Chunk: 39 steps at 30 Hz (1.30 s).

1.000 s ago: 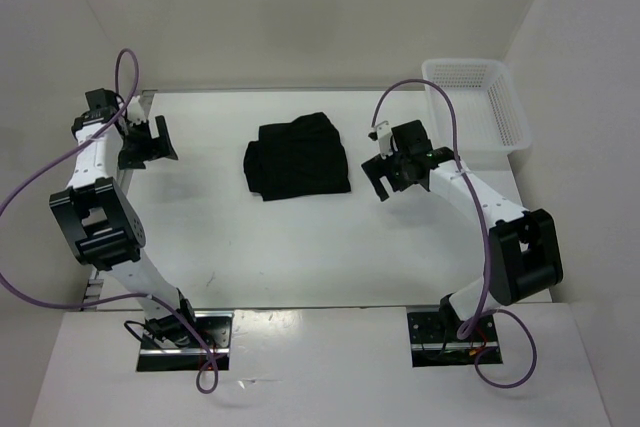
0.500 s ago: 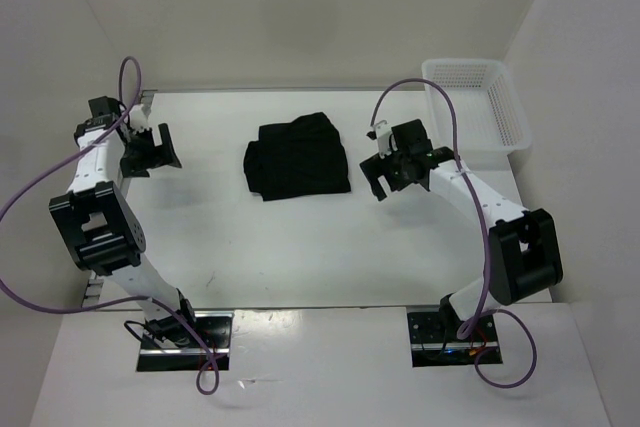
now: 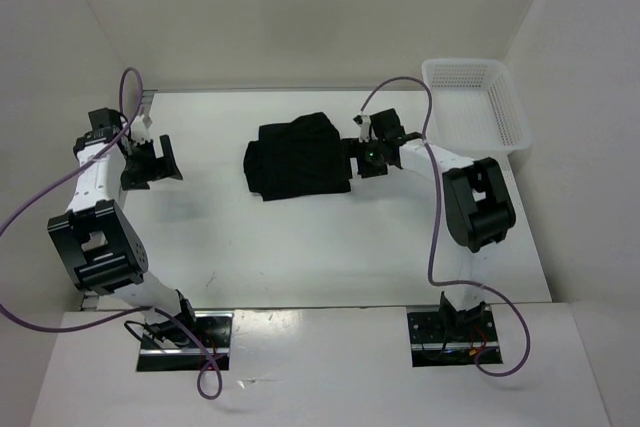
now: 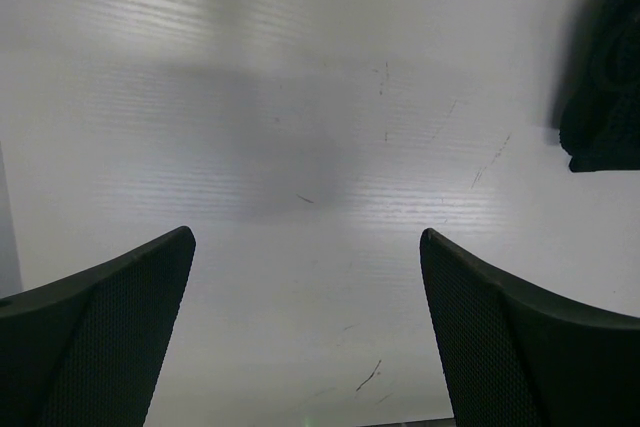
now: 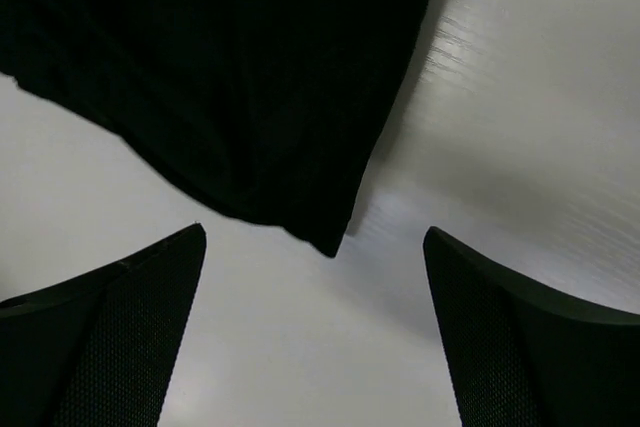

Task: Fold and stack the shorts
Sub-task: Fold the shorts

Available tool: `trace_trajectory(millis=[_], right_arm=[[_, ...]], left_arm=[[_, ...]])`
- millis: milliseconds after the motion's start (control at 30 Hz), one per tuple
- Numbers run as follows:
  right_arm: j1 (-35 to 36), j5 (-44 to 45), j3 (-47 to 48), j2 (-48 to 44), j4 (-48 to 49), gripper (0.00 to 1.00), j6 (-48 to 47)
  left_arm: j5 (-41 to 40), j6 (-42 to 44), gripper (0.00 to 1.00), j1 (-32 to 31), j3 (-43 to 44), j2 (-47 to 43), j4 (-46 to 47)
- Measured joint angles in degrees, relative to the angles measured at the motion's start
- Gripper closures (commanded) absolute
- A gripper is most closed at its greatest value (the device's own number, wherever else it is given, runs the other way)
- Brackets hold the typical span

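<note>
The black shorts (image 3: 297, 157) lie folded into a compact bundle on the white table (image 3: 300, 247), a little back of its middle. My right gripper (image 3: 358, 159) is open at the bundle's right edge. In the right wrist view a corner of the shorts (image 5: 220, 77) points down between the two spread fingers, and the right gripper (image 5: 314, 232) holds nothing. My left gripper (image 3: 152, 161) hangs open over bare table far to the left of the shorts. The left wrist view shows the left gripper (image 4: 305, 237) with nothing in it and an edge of the shorts (image 4: 605, 77) at the right border.
A white mesh basket (image 3: 478, 107) stands at the back right corner of the table, just behind the right arm. White walls close in the table at the back and both sides. Purple cables loop off both arms.
The right arm has swung left and its open gripper has come up to the right edge of the shorts. The left gripper has shifted slightly. The shorts have not moved.
</note>
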Motion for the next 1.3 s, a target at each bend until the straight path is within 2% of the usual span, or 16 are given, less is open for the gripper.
trace_trajectory(millis=[233, 367, 433, 467, 567, 633, 767, 800, 867, 900, 933, 967, 1000, 1100, 1200, 1300], right_arm=[[0.42, 2.25, 3.28, 7.89, 1.99, 0.26, 5.9], [1.22, 3.74, 3.39, 9.05, 3.39, 0.62, 6.67], [1.66, 3.21, 3.39, 9.62, 3.91, 0.7, 6.38], [1.92, 2.86, 3.37, 9.84, 4.13, 0.79, 5.73], [2.51, 1.81, 3.1, 9.92, 4.96, 0.96, 4.04], [2.54, 1.18, 2.21, 9.66, 5.97, 1.0, 3.5], [2.56, -1.03, -1.38, 7.48, 7.04, 1.0, 1.84], [2.56, -1.7, -2.36, 6.73, 6.93, 0.94, 1.49], [2.56, -2.71, -4.07, 5.51, 6.6, 0.94, 1.01], [2.56, -3.19, -4.48, 5.16, 6.38, 0.9, 0.87], [2.56, -3.69, -4.83, 4.9, 6.08, 0.82, 0.7], [2.56, -4.13, -4.94, 4.68, 5.6, 0.64, 0.44], [2.56, -4.44, -4.94, 4.57, 5.2, 0.27, 0.66], [2.71, -4.66, -4.26, 2.95, 3.91, 0.01, -0.44], [2.97, -2.12, -1.51, 0.92, 0.35, 0.01, -4.87], [2.99, 0.76, 6.21, 0.02, -6.16, 0.01, -12.52]], left_arm=[[-0.9, 0.02, 0.0, 0.7, -2.03, -2.32, -0.66], [-1.11, 0.0, 0.0, 2.38, -2.03, -2.4, -0.68], [-1.27, 0.0, 0.0, 2.97, -2.03, -2.4, -0.83], [-1.29, 0.02, 0.0, 3.3, -2.03, -2.4, -0.85], [-1.31, 0.0, 0.0, 3.67, -2.03, -2.4, -0.9], [-1.31, 0.02, 0.0, 3.69, -2.01, -2.38, -0.98], [-1.25, 0.02, 0.0, 3.69, -1.79, -1.95, -1.31], [-1.25, 0.02, 0.0, 3.69, -1.62, -1.55, -1.36], [-1.18, 0.0, 0.0, 3.69, -1.31, -0.7, -1.38], [-1.16, 0.0, 0.0, 3.69, -1.29, -0.39, -1.38], [-1.07, 0.0, 0.0, 3.69, -1.29, -0.07, -1.4], [-0.9, 0.0, 0.0, 3.69, -1.29, 0.24, -1.44], [-0.81, 0.0, 0.0, 3.69, -1.27, 0.42, -1.49], [-0.46, 0.0, 0.0, 3.69, -1.11, 0.74, -1.6], [0.07, 0.0, 0.0, 3.69, -0.76, 0.79, -1.81], [0.35, 0.0, 0.0, 3.69, 0.22, 0.7, -1.92]])
